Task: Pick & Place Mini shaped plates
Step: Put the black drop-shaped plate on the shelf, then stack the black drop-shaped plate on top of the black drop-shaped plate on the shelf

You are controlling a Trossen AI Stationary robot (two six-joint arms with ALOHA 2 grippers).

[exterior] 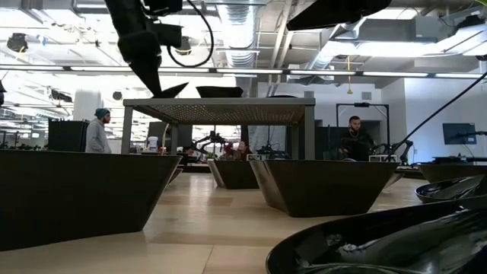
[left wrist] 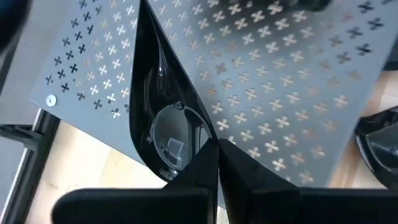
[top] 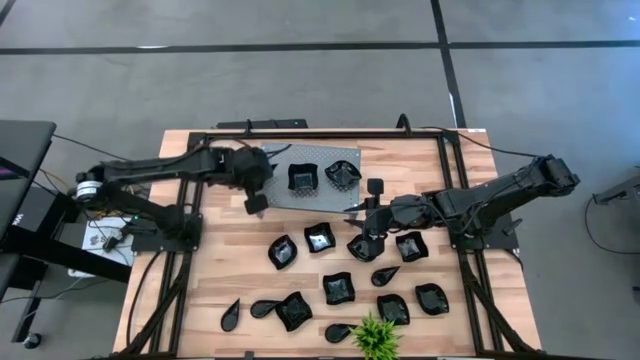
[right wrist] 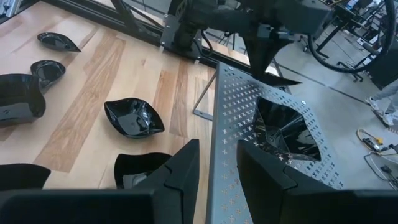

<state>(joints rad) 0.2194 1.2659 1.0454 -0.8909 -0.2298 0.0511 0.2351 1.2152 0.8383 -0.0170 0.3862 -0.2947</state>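
One plate, left pincer gripping, overhangs stand's edge.

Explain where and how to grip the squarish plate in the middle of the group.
Grip the squarish plate by its raised rim, coming straight down from above. It lies flat, open side up, so one finger can go inside the rim, one outside. The rim toward the left arm probably suits best: bare table there.

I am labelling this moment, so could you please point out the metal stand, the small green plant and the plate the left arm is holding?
Metal stand (top: 312, 190): high view, bare front strip.
Green plant (top: 376, 337): high view, middle of leaves.
Held plate (left wrist: 163, 121): left wrist view, glossy inside.
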